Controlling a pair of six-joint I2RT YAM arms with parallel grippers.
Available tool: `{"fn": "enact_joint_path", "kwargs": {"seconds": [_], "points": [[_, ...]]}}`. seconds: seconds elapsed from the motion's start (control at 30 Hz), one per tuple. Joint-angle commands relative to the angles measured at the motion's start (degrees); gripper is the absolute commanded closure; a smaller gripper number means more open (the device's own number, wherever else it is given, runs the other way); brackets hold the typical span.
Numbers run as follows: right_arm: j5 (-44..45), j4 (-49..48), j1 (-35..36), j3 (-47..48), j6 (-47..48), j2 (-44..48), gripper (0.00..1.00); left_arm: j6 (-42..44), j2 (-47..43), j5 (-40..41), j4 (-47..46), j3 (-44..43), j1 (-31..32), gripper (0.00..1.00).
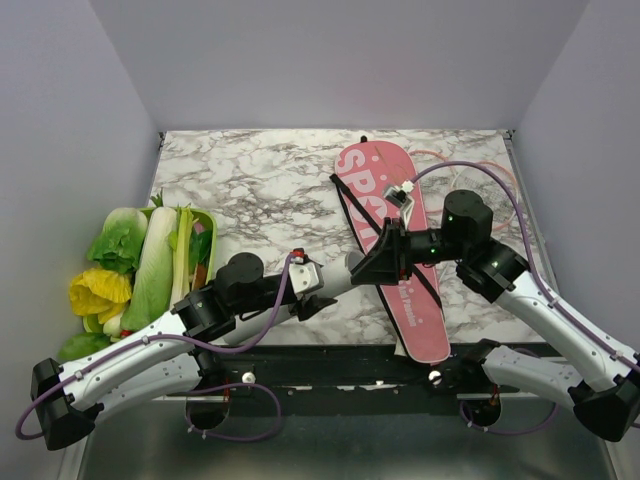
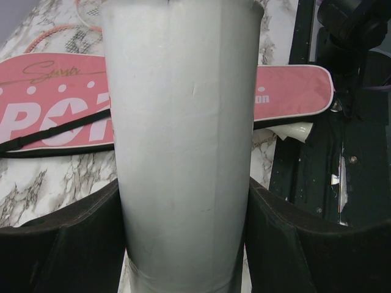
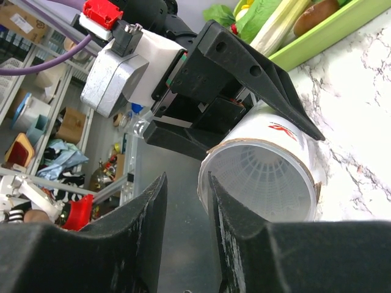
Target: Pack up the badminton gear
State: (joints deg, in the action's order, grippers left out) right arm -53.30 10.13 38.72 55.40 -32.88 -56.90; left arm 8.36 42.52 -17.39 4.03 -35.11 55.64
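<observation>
My left gripper (image 1: pixel 322 292) (image 2: pixel 183 183) is shut on the white tube (image 1: pixel 340 271) (image 2: pixel 183 122) and holds it on its side above the table's near edge. In the right wrist view the tube's open mouth (image 3: pixel 263 183) faces me, with a white shuttlecock skirt (image 3: pixel 275 177) inside. My right gripper (image 1: pixel 362 270) (image 3: pixel 187 177) is narrowly open and empty at the tube's rim. The pink "SPORT" cover (image 1: pixel 372 180) (image 2: pixel 49 104) lies diagonally under the right arm. A thin pink racket frame (image 1: pixel 455 160) (image 2: pixel 58 30) lies beyond it.
A green tray (image 1: pixel 207 218) (image 3: pixel 324 33) of leafy vegetables stands at the left edge of the marble table (image 1: pixel 260 180). The black base rail (image 1: pixel 330 365) runs along the near edge. White walls enclose the back and sides.
</observation>
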Motion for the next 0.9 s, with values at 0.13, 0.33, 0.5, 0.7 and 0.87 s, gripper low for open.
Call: {"fn": "enact_joint_path", "kwargs": {"seconds": [0.13,0.33,0.5,0.7,0.87], "points": [[5.0,-2.3,0.7,-1.4,-2.2,0.4,0.57,-0.3,-1.8,-1.3,-3.8,-0.1,0.3,1.0],[7.8,-3.5,0.7,-2.0,-3.9,-0.7,0.57,-0.4,-3.3,-2.2,-5.4,0.2,0.3,1.0],[8.8,-5.9,0.7,-3.5,-5.3,-1.1,0.57,-0.6,-4.0,-2.8,-5.8,0.4,0.3,1.0],[10.5,-9.2,0.6,-6.4,-7.2,-0.1,0.57,-1.0,-4.6,-3.5,-6.3,0.5,0.3,1.0],[11.8,-9.6,0.5,-9.3,-7.8,0.8,0.57,-1.2,-5.8,-3.4,-6.8,0.7,0.3,1.0]]}}
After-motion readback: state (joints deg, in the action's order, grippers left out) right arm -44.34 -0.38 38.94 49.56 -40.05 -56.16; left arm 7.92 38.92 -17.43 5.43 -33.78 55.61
